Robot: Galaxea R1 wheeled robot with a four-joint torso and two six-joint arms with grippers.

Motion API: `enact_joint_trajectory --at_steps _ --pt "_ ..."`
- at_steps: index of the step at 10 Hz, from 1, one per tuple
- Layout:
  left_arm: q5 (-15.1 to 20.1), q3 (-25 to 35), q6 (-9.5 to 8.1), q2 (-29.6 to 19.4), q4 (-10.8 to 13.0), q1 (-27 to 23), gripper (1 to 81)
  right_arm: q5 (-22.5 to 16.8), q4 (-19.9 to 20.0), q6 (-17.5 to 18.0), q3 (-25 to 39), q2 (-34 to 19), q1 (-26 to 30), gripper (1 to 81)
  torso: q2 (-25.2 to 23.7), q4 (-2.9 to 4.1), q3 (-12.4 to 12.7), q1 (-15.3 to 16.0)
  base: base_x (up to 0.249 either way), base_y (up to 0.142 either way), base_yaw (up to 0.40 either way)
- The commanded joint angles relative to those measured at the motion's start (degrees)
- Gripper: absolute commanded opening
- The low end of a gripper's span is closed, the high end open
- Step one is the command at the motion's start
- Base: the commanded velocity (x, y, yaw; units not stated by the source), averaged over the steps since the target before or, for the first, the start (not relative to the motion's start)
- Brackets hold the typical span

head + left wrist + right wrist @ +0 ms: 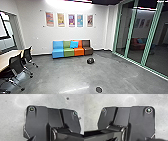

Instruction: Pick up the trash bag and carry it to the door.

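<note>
Two mesh chairs [15, 63]: standing at left beside the pale table [7, 58]; neither is seeming to matter to the pickup, though their legs are jutting out over the floor [57, 75].
Left hand: I cannot tell whether it is clenching or lying released; the bag is not resting in it.
Colored sofa [71, 51]: standing against the far wall, a blue cushion [74, 44] leaning on its seat backs.
Black bundle [90, 60]: probably the trash bag, lying on the floor just in front of the sofa, toward its right end; the pickup is still waiting to be done, so the next move is calling for driving closer, bending and reaching down.
Reach: the bag is lying ahead of the robot, well apart from both hands.
Dark disc [99, 89]: lying nearer on the floor, apart from the bag.
Right hand: its state I cannot tell either; it is not carrying the bag.
Glass wall [137, 37]: running along the right; which opening is serving as the door, I cannot tell.
</note>
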Motion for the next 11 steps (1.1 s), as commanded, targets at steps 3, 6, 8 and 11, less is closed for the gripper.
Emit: enact_joint_trajectory --at_steps 3,6,8,11 --pt "2.96 0.07 0.14 -0.28 -0.53 -3.96 81.1 -2.85 -0.65 -0.22 -2.65 0.91 3.09 81.1 0.0 0.0 0.0 0.0 0.022 0.0 0.0" --pt "2.96 0.25 0.14 -0.19 -0.53 -3.96 81.1 -2.85 -1.09 -0.39 -2.12 0.91 3.27 81.1 -0.06 0.0 0.02 -0.07 0.111 0.0 0.0" --pt "2.96 0.25 0.14 -0.19 -0.53 -3.96 81.1 -2.85 -1.01 -0.48 -2.12 0.82 3.27 81.1 -0.06 0.0 0.04 -0.07 0.155 0.0 0.0" --pt "2.96 -0.01 0.23 -0.02 -0.27 -3.96 81.1 -2.85 -0.74 -0.39 -2.04 1.0 3.44 81.1 -0.04 0.0 -4.18 -0.07 0.173 0.0 0.0"
